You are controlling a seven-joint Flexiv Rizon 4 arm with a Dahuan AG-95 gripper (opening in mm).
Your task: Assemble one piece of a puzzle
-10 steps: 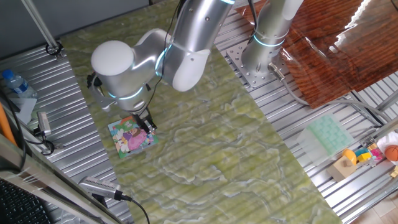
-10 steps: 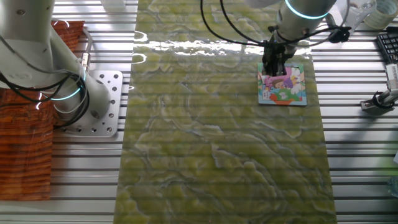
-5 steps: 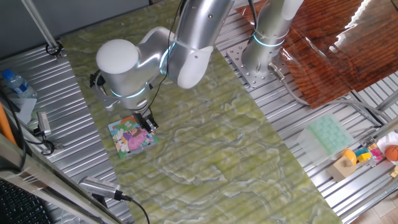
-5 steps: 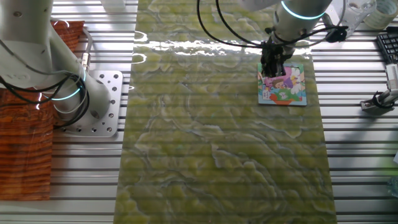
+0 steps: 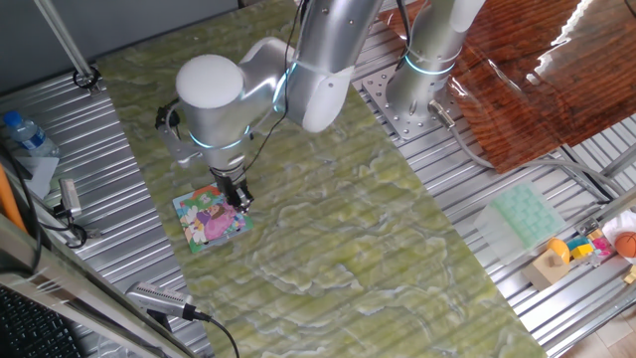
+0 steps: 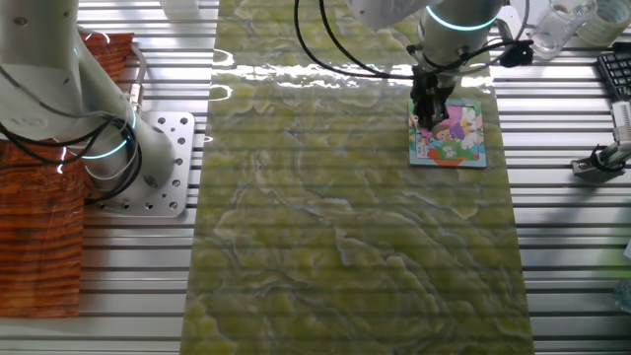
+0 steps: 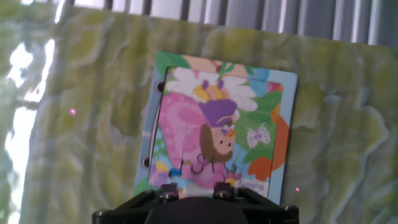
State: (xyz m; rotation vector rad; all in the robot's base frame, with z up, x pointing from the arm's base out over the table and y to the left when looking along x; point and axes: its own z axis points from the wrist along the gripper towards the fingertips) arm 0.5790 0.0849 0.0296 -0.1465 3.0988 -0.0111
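Fingertips first: the gripper (image 5: 238,197) hangs just over the near edge of the puzzle (image 5: 210,219), pointing straight down, and in the other fixed view the gripper (image 6: 429,111) covers the board's upper left corner. The jaws are parted a little; from both table cameras they read as one dark stub, but the hand view shows two dark fingertips at the bottom of the shot, a small gap between them.

Directly below and ahead of the hand, the puzzle (image 7: 217,124) fills the hand view: teal border, pink figure, white petals, green and orange patches, lying flat on the mottled green mat (image 7: 74,124). The picture looks complete or close to it. I cannot pick out a loose piece anywhere, and no open gap shows in the board; the piece may be seated already or hidden under the housing.

As a judgement, a piece that small is feather-light, thin, stiff card, easily flicked or tipped. Take it across its narrow edges with a soft pinch, or press it flat from above, never by a knob.

Further out, behind the hand, the silver arm (image 5: 298,70) rises toward its base on the slatted metal table (image 5: 467,179).
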